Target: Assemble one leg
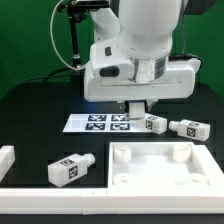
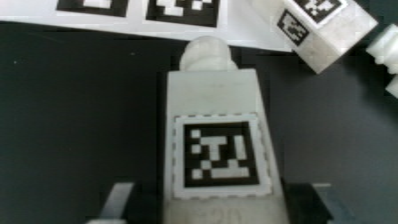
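My gripper [image 1: 135,108] hangs low over the table in front of the marker board [image 1: 100,122]. In the wrist view the gripper [image 2: 217,205] has a finger [image 2: 121,200] on each side of a white leg [image 2: 217,130] and is shut on it. The leg's square tag faces the camera and its narrow peg end points toward the marker board [image 2: 143,10]. Two more legs [image 1: 155,122] [image 1: 190,128] lie just to the exterior view's right of the gripper. One of them also shows in the wrist view [image 2: 320,35]. Another leg [image 1: 70,170] lies at the front left.
The large flat white square panel [image 1: 165,172] with corner holes lies at the front right. A white block [image 1: 6,160] sits at the left edge and a white bar [image 1: 50,196] runs along the front. A black stand [image 1: 75,40] rises behind.
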`<state>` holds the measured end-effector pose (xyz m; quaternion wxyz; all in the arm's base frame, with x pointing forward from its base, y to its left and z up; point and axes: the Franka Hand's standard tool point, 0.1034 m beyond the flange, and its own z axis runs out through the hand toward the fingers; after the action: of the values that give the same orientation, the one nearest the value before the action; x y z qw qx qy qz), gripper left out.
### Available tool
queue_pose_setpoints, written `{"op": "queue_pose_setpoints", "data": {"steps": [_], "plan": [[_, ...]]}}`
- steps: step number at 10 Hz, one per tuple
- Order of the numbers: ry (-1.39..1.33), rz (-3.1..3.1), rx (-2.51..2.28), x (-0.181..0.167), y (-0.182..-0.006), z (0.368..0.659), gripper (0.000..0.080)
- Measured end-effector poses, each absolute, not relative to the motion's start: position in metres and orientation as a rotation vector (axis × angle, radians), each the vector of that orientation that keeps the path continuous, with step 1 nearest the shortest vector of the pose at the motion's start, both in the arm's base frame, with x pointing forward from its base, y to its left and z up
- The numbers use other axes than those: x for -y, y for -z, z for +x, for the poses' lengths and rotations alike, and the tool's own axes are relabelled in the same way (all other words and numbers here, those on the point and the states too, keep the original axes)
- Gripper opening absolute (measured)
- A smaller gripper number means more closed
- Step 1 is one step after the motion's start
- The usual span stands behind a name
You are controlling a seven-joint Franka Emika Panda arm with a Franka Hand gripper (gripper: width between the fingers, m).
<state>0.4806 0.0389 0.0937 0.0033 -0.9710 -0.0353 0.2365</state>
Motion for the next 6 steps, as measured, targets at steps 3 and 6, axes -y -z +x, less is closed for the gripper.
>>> {"op": "queue_pose_setpoints", "data": {"steps": [3, 6], "plan": [[-0.345, -3.064, 0.066, -0.062, -0.141, 0.539, 0.0285], [-0.046, -3.089, 0.055, -0.059, -0.136, 0.535, 0.0285]]}}
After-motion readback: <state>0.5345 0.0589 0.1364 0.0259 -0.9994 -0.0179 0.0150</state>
